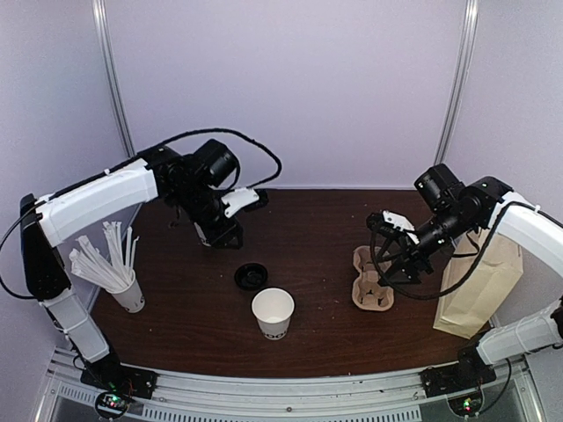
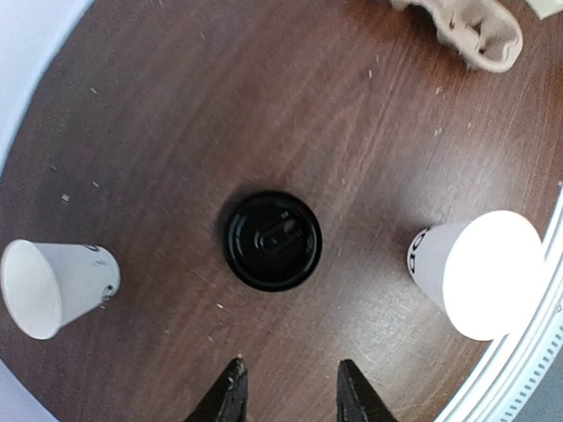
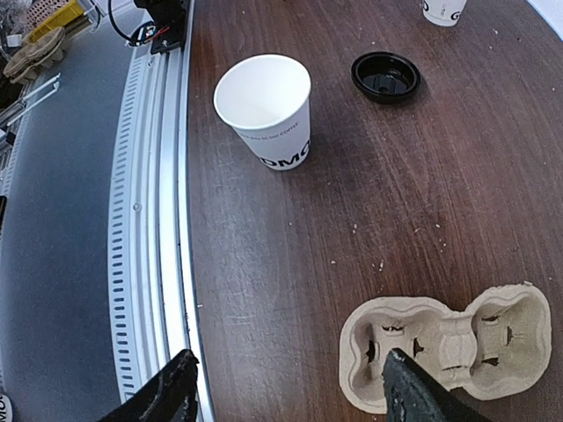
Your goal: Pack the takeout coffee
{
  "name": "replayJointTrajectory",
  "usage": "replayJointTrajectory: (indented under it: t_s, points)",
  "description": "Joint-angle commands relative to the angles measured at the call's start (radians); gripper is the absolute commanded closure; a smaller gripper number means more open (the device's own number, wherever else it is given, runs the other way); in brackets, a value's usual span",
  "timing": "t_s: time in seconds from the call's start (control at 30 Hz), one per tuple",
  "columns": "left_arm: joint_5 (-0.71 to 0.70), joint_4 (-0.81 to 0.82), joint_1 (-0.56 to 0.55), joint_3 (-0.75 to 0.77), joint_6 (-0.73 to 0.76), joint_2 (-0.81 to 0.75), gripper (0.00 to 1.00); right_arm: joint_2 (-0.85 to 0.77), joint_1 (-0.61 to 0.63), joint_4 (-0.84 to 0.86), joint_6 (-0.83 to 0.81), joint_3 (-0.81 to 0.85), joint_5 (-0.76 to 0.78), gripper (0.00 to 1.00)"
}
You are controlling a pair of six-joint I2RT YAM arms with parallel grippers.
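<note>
The takeout coffee cup (image 1: 274, 314) stands upright and uncovered near the table's front edge, white with dark print; it also shows as cup (image 2: 475, 272) and cup (image 3: 268, 105). Its round black lid (image 1: 252, 276) lies flat on the table just behind it, apart from the cup. In the left wrist view the lid (image 2: 272, 241) lies just beyond my left gripper (image 2: 290, 365), which hovers open and empty. My right gripper (image 3: 288, 356) is partly open and empty above the table, one finger (image 3: 413, 391) over the near end of the brown pulp carrier (image 3: 444, 345).
The carrier (image 1: 373, 280) lies at centre right, my right gripper (image 1: 393, 268) above it. A brown paper bag (image 1: 482, 281) stands at the right edge. A white cup of wrapped straws (image 1: 127, 290) stands front left. The metal rail (image 3: 149, 220) runs along the table's front edge.
</note>
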Motion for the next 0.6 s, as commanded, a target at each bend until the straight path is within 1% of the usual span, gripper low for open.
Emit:
replayJointTrajectory:
  t_s: [0.0, 0.1, 0.13, 0.17, 0.2, 0.23, 0.33, 0.43, 0.57]
  points:
    - [0.077, 0.111, 0.010, -0.129, 0.014, 0.038, 0.64, 0.012, 0.000, -0.023, -0.008, -0.004, 0.074, 0.28]
    - [0.047, 0.164, 0.011, -0.173, -0.002, 0.066, 0.62, 0.028, 0.001, -0.010, 0.005, -0.005, 0.066, 0.28]
    - [0.059, 0.176, 0.011, -0.176, -0.004, 0.083, 0.60, 0.033, 0.000, -0.005, 0.008, -0.006, 0.065, 0.28]
    - [0.076, 0.190, 0.010, -0.176, -0.011, 0.111, 0.48, 0.038, 0.000, 0.000, 0.011, -0.007, 0.064, 0.28]
    - [0.095, 0.203, 0.008, -0.179, -0.023, 0.131, 0.44, 0.043, 0.000, 0.003, 0.014, -0.009, 0.061, 0.28]
    - [0.098, 0.217, 0.005, -0.181, -0.035, 0.147, 0.44, 0.049, -0.001, 0.004, 0.016, -0.009, 0.059, 0.28]
    - [0.069, 0.247, 0.002, -0.176, -0.074, 0.200, 0.49, 0.054, -0.001, 0.013, 0.020, -0.017, 0.060, 0.28]
    - [0.025, 0.257, 0.002, -0.159, -0.111, 0.251, 0.57, 0.066, -0.001, 0.018, 0.020, -0.020, 0.061, 0.28]
    - [0.027, 0.314, -0.006, -0.188, -0.115, 0.275, 0.60, 0.060, -0.002, 0.017, 0.021, -0.024, 0.061, 0.29]
